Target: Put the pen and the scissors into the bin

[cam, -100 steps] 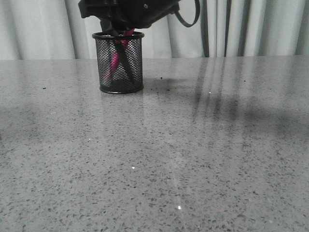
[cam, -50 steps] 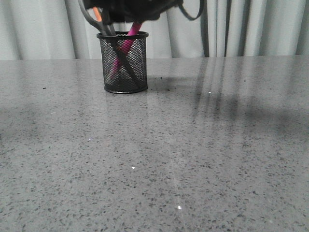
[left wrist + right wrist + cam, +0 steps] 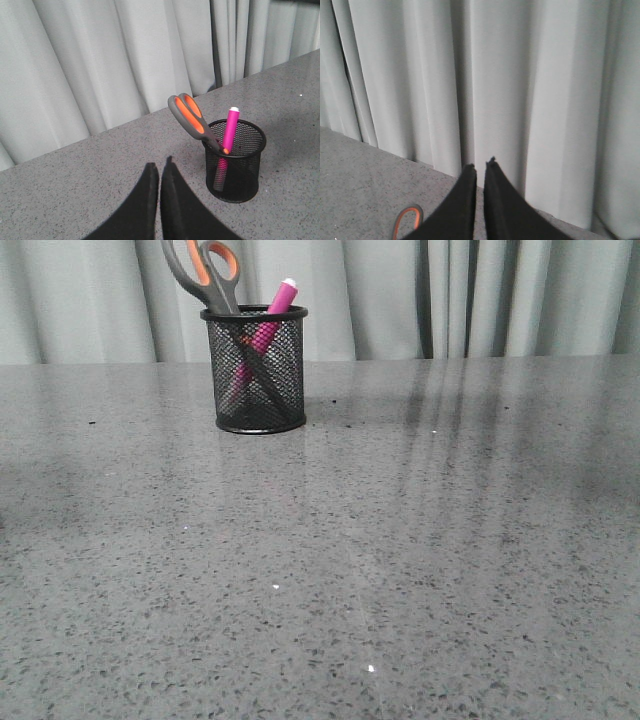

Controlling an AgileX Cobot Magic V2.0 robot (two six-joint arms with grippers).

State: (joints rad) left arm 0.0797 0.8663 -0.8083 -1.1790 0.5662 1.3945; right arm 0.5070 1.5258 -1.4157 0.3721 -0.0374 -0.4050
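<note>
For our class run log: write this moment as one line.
pen: in bin | scissors: in bin | left gripper: shut, empty | right gripper: shut, empty

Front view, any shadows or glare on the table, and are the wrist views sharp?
Front view: soft dark streaks fall across the table, with faint sheen below the bin. Left wrist view: the scissors and pen look crisp. Right wrist view: the curtain looks slightly soft.
</note>
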